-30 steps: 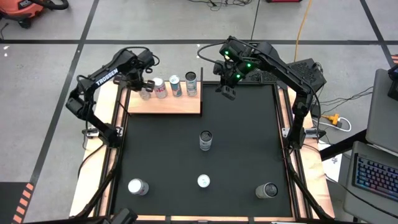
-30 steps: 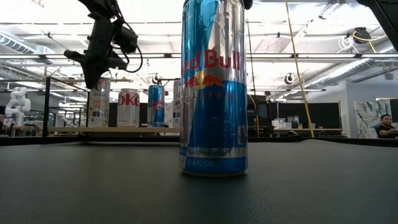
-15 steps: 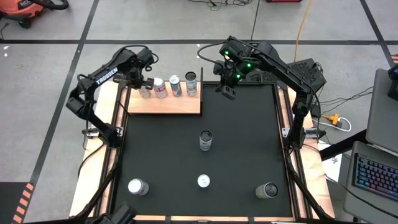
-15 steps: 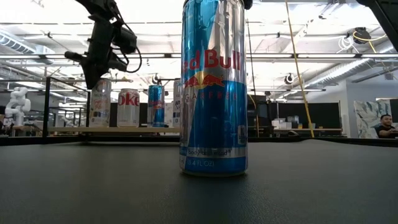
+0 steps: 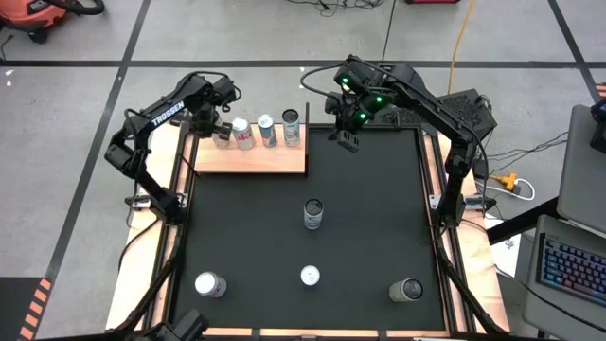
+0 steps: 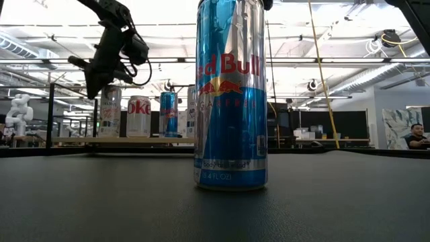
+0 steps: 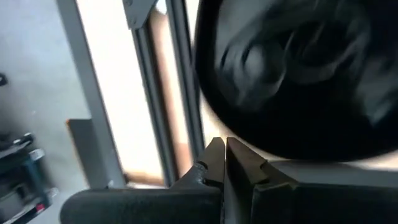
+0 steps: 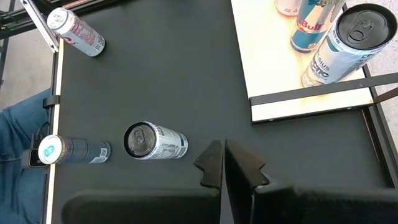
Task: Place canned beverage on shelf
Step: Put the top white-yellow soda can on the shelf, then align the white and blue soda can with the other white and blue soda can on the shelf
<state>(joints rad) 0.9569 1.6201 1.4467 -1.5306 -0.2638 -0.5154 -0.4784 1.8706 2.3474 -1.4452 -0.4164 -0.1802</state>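
Observation:
The shelf [image 5: 252, 157], a light-wood board with black uprights, lies at the mat's far left. Several cans stand upright on it: a white one [image 5: 222, 134], a red-and-white one [image 5: 244, 134], a blue one [image 5: 268, 131] and a grey one [image 5: 291, 124]. My left gripper [image 5: 214, 126] is shut and empty, above and just left of the white can [image 6: 109, 111]; it also shows in the low view [image 6: 89, 82]. My right gripper [image 5: 347, 141] is shut and empty, over the mat's far edge, right of the shelf.
A tall blue Red Bull can [image 5: 312, 213] stands mid-mat, close to the low camera [image 6: 230, 94]. Other cans stand near the front edge [image 5: 310, 276], front left [image 5: 209, 284] and front right [image 5: 409, 289]. A dark blurred shape [image 7: 298, 74] fills much of the left wrist view.
My left gripper has barely moved, tipping slightly. The cans on the shelf have stayed where they were.

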